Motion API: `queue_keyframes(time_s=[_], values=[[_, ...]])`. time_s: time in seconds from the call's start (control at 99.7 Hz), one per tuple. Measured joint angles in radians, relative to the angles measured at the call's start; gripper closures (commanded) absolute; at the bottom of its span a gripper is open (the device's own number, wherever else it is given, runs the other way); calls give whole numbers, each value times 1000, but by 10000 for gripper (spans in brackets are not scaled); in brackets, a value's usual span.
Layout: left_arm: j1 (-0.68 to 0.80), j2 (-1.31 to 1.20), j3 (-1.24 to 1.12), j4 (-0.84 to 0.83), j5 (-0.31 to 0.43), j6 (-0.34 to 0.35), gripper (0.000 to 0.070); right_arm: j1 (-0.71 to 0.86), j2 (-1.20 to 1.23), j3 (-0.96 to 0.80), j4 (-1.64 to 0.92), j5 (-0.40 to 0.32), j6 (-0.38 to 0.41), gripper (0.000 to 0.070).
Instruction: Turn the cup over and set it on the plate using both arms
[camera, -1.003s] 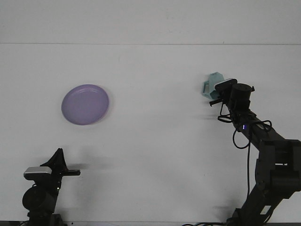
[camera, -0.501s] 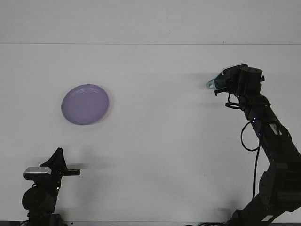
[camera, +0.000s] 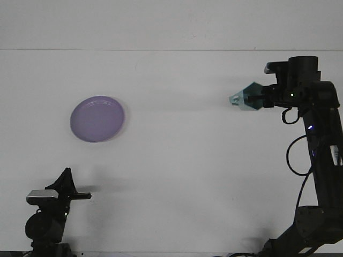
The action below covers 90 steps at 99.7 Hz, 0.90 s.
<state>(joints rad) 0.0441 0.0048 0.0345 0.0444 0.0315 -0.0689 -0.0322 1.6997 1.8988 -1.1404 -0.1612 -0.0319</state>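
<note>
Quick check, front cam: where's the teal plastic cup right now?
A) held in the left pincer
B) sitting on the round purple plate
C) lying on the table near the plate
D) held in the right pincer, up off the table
D: the teal plastic cup sits in the right pincer, raised at the right side, far from the round purple plate; the left pincer is low and empty.

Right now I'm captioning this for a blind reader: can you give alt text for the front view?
The right hand holds a teal cup raised above the white table at right. A purple plate lies at left, and the left hand sits low near the front edge.
</note>
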Motion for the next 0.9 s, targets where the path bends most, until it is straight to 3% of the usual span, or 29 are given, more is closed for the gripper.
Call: queue_keyframes(time_s=[0.261,0.642,0.903], values=[[0,0,0,0,0,0,684,126,0,-4,-101,-108,22,696],[0,0,0,0,0,0,684,435,0,-145,-29,-72,26,696],[0,0,0,0,0,0,684,502,5,-284,36,-11,41,696]])
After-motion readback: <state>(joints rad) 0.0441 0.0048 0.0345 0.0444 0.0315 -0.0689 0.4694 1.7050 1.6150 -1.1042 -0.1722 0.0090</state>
